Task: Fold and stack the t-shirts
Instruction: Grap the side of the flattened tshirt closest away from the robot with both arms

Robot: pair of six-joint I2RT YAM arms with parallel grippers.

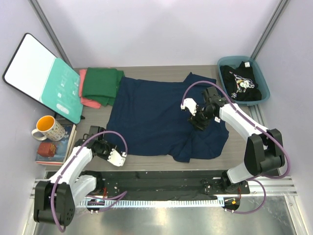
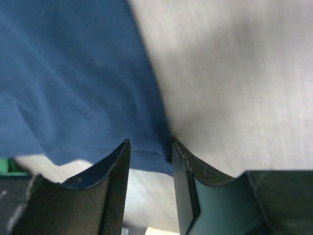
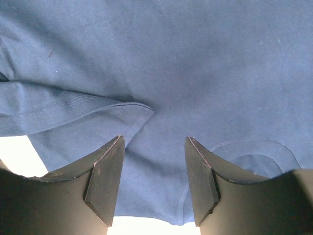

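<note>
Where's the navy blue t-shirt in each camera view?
Top external: navy t-shirt spread out mid-frame.
Left wrist: fills the upper left, hem corner at lower centre.
Right wrist: fills nearly the whole frame, with a folded hem at left.
Shared landmark: the grey table, bare right of the shirt in the left wrist view; unclear in the right wrist view.

Pale lavender walls (image 1: 161, 29) close in the space on three sides, under soft, even light. A slanted metal post (image 1: 49, 24) rises at the rear left corner and a second post (image 1: 269, 27) at the rear right. The desk (image 1: 156, 71) has a grey wood-grain top. A black rail (image 1: 161, 185) runs along its near edge, with a shiny metal sheet (image 1: 186, 220) below.
</note>
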